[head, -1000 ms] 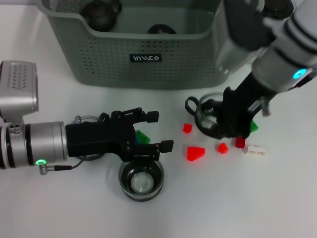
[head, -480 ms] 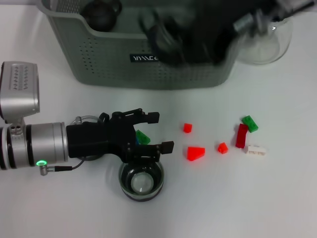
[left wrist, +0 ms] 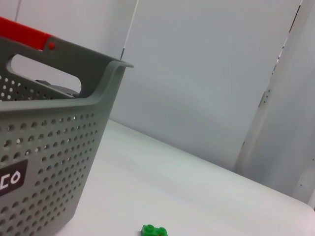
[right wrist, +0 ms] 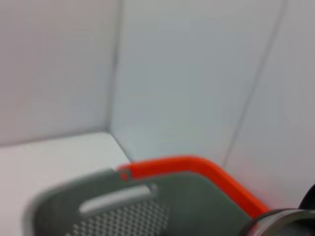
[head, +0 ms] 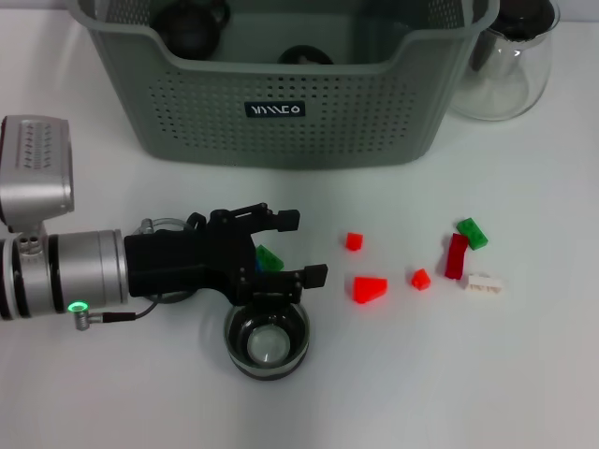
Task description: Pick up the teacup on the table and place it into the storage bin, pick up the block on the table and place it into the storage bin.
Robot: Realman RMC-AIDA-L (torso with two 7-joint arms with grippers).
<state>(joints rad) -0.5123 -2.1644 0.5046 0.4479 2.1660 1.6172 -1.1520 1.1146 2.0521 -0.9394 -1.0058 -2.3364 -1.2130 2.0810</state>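
Note:
A glass teacup (head: 268, 341) with a dark rim stands on the white table near the front. Just behind it my left gripper (head: 290, 248) hovers open, with a small green block (head: 269, 257) lying between its fingers. More blocks are scattered to the right: a red cube (head: 353, 241), a red wedge (head: 369, 289), a small red piece (head: 420, 279), a long red block (head: 456, 255), a green block (head: 472, 233) and a white one (head: 484, 283). The grey-green storage bin (head: 281, 112) stands at the back, with dark round objects (head: 192, 23) inside. My right gripper is out of view.
A clear glass teapot (head: 505, 65) stands right of the bin. A glass ring (head: 164, 224) shows behind my left arm. The left wrist view shows the bin's perforated wall (left wrist: 49, 147) and a green block (left wrist: 154, 230). The right wrist view shows the bin's orange-edged rim (right wrist: 187, 164).
My right arm lifted a glass cup from among the blocks, swept over the bin and left the head view. The long red and green blocks now show. The left arm stayed still.

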